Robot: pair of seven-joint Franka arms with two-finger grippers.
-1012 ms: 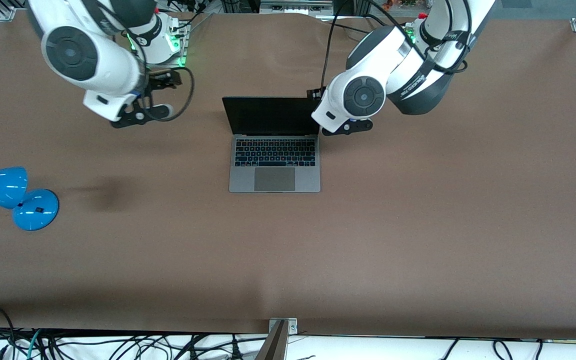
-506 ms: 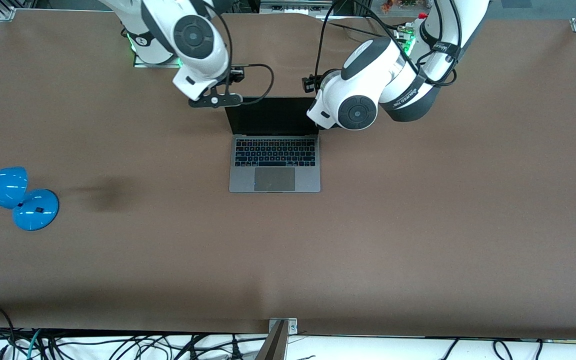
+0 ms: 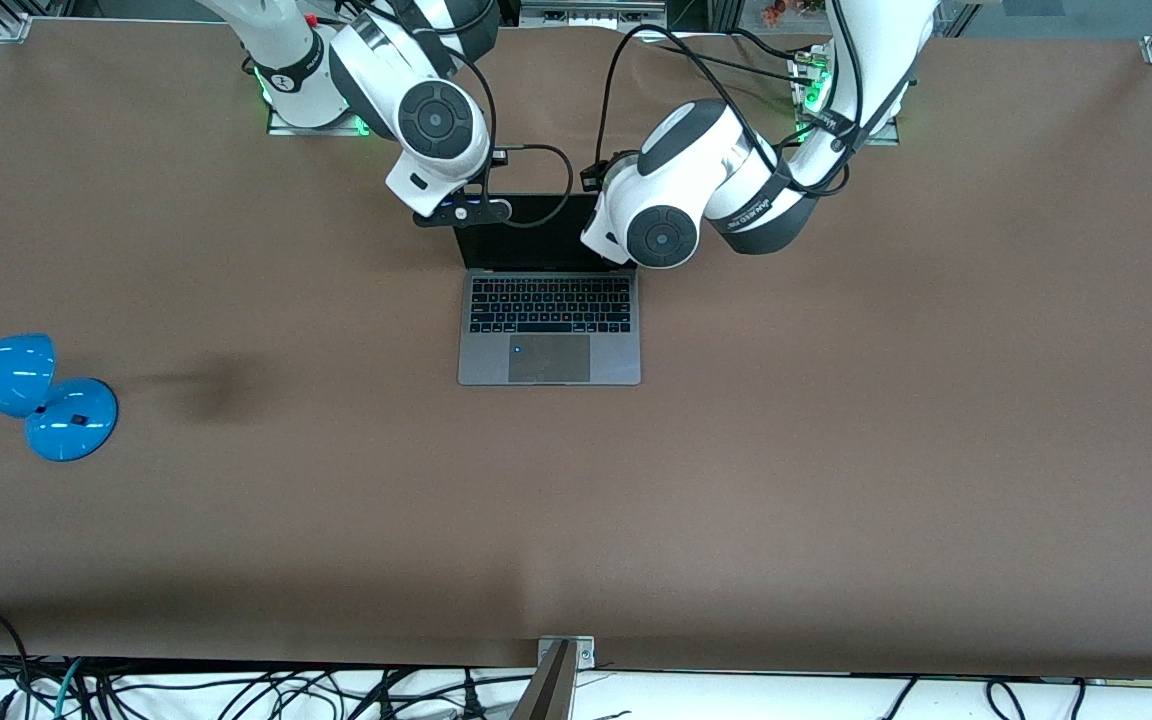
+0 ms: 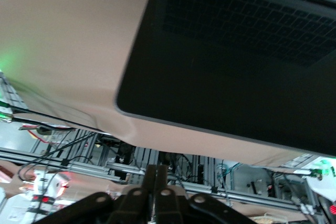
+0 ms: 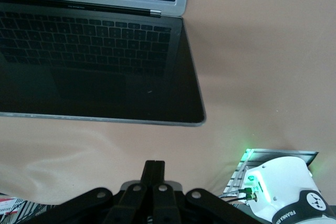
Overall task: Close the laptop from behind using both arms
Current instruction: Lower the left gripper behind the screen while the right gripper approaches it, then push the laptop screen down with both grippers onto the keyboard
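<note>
Both pairs of fingers are pressed together — the left gripper [image 4: 156,182] and right gripper [image 5: 154,178] each hang just above the screen's top edge, touching nothing. Within the last second both arms swung in from wider apart to the two upper corners of the lid. The laptop [image 3: 549,300] sits open mid-table, so the push on the lid looks imminent.
</note>
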